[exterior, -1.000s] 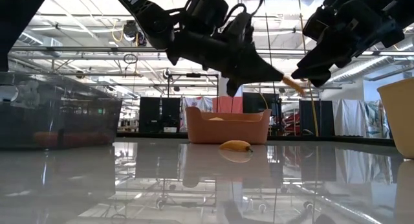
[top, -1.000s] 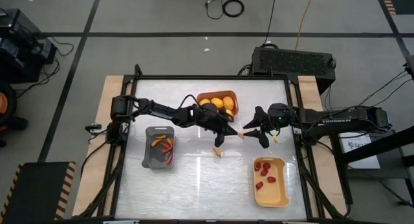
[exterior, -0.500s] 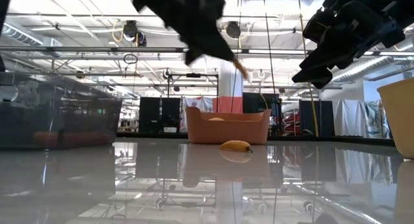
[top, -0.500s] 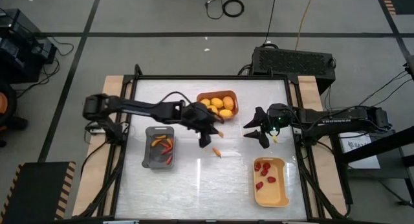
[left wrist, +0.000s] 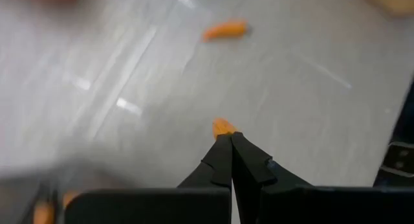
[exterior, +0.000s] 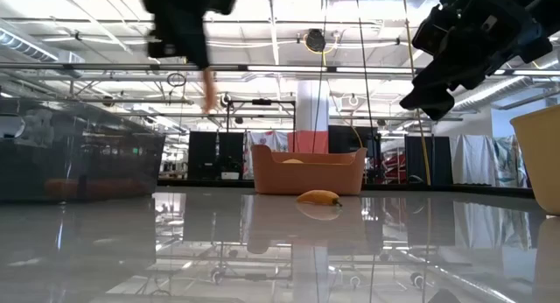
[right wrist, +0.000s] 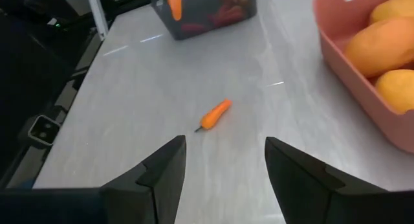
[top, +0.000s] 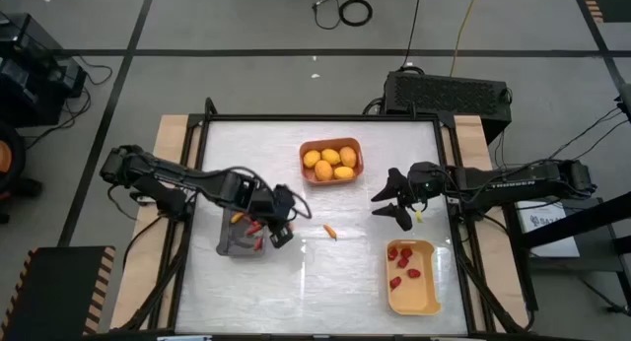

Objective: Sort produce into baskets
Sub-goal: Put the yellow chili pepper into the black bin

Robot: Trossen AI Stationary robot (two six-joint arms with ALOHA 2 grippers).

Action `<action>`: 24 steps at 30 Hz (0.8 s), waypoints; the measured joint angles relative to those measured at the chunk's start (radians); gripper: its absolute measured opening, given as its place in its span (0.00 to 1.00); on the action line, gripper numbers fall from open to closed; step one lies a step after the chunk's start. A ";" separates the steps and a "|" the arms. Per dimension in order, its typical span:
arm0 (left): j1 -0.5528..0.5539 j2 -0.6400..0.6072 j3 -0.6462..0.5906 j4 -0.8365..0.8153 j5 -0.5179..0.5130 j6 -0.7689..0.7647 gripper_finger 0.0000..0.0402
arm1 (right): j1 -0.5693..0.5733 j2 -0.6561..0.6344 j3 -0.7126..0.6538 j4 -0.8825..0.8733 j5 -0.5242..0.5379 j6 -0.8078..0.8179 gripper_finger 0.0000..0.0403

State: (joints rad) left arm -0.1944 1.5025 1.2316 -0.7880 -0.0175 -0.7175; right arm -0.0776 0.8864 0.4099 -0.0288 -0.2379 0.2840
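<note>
Left gripper (top: 277,226), fingers pinched on an orange chili piece (left wrist: 222,127), moves toward the dark grey basket (top: 229,244): carry step; once there it must open. Right gripper (top: 392,199) waits w/ jaws apart, empty, above table. Another orange chili (top: 330,231) lies loose between baskets.

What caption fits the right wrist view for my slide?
Open right claw faces a loose orange chili on the table, orange basket of yellow fruits beside, grey basket beyond.

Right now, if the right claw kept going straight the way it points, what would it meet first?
Probably the orange chili piece lying loose on the table; it sits ahead between the open right claw fingers. Depth is unclear.
</note>
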 joint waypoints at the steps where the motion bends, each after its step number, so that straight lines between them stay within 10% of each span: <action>1: -0.016 0.000 0.000 -0.033 -0.005 -0.037 0.00 | 0.008 0.000 0.000 0.000 0.000 0.001 0.50; 24: -0.140 -0.113 -0.001 -0.413 -0.155 -0.249 0.00 | 0.145 0.040 0.000 -0.039 0.004 0.071 0.50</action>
State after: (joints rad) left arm -0.3340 1.3898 1.2304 -1.2006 -0.1722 -0.9669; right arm 0.0671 0.9261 0.4095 -0.0676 -0.2335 0.3552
